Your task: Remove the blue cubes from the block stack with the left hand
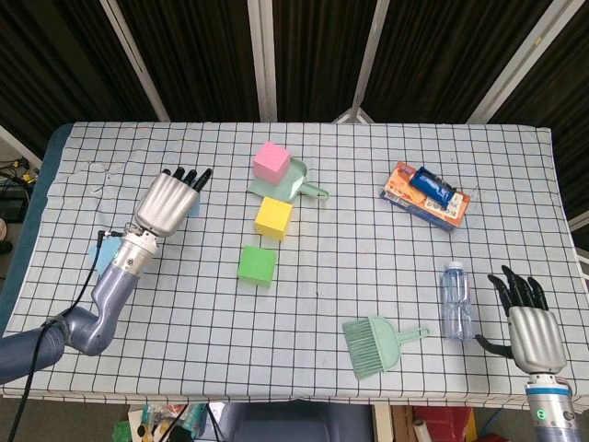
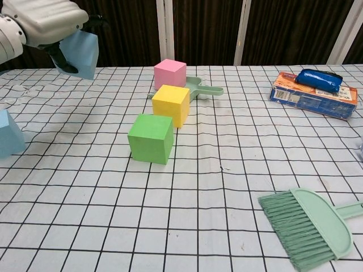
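My left hand (image 1: 170, 203) (image 2: 42, 22) holds a light blue cube (image 2: 78, 54) in the air above the left part of the table; in the head view the hand covers nearly all of it. A second blue cube (image 2: 8, 134) lies on the cloth at the far left, mostly hidden behind my forearm in the head view. The yellow cube (image 1: 273, 219) (image 2: 170, 104) stands bare-topped between the green cube (image 1: 257, 265) (image 2: 151, 138) and the pink cube (image 1: 271, 162) (image 2: 170, 73). My right hand (image 1: 529, 322) hangs open over the table's near right corner, holding nothing.
A green dustpan (image 1: 293, 181) lies in front of the pink cube. A green hand brush (image 1: 375, 343) (image 2: 309, 226) sits near the front edge, a water bottle (image 1: 454, 299) to its right. An orange box with a blue item (image 1: 426, 194) (image 2: 313, 93) on top is at the back right.
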Robot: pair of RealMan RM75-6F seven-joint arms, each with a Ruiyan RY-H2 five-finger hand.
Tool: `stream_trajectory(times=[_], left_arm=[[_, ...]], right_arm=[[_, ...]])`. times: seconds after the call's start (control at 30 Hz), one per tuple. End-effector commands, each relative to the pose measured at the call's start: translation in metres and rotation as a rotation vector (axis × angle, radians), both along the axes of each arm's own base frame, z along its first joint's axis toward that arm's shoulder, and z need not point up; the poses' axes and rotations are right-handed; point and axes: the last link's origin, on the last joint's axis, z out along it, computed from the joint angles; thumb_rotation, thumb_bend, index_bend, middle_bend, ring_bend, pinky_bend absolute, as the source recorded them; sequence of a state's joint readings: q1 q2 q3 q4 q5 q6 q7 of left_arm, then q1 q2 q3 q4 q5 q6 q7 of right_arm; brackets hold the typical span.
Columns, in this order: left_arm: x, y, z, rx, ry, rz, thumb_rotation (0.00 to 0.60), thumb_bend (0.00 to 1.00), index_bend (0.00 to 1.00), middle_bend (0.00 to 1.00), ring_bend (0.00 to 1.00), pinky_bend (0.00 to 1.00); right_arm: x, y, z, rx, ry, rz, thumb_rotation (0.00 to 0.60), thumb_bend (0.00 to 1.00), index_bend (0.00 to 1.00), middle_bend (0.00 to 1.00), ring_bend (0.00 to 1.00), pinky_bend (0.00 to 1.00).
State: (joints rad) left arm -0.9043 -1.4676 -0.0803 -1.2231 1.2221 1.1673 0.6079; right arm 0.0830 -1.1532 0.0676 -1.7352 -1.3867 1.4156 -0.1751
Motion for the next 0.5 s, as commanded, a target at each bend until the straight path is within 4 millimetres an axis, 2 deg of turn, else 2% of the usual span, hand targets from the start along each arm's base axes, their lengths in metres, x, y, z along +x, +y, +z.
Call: stream_trajectory(times=[0.03, 0.13, 0.2, 0.3, 0.37, 0.5], left_arm=[[-0.011, 0.012, -0.025, -0.025, -0.036, 0.041, 0.600, 0.29, 0.18, 0.41, 0.45, 0.65], [-0.015, 0.020, -0.038, -0.026, -0.058, 0.082, 0.600, 0.19, 0.15, 0.34, 0.36, 0.58], [-0.015, 0.022, -0.043, -0.024, -0.060, 0.093, 0.600, 0.10, 0.10, 0.23, 0.24, 0.46], [-0.013, 0.024, -0.047, -0.027, -0.070, 0.115, 0.600, 0.06, 0.03, 0.09, 0.06, 0.31], [-0.009, 0.024, -0.049, -0.042, -0.098, 0.131, 0.600, 0.06, 0.01, 0.04, 0.02, 0.28], [0.002, 0.017, -0.048, -0.115, -0.180, 0.171, 0.600, 0.06, 0.00, 0.02, 0.01, 0.28]], right_arm=[[0.000, -0.001, -0.001, -0.003, 0.002, -0.003, 0.600, 0.12, 0.16, 0.03, 0.10, 0.00], [-0.001, -0.001, 0.000, -0.006, -0.001, -0.005, 0.600, 0.12, 0.16, 0.03, 0.10, 0.00], [-0.001, -0.001, 0.000, -0.007, 0.001, -0.006, 0.600, 0.12, 0.16, 0.03, 0.10, 0.00], [-0.001, -0.002, 0.000, -0.004, 0.000, -0.007, 0.600, 0.12, 0.16, 0.03, 0.10, 0.00], [-0.002, -0.002, 0.000, -0.002, 0.001, -0.008, 0.600, 0.12, 0.16, 0.03, 0.10, 0.00], [-0.002, -0.002, 0.001, -0.001, -0.001, -0.010, 0.600, 0.12, 0.16, 0.03, 0.10, 0.00]])
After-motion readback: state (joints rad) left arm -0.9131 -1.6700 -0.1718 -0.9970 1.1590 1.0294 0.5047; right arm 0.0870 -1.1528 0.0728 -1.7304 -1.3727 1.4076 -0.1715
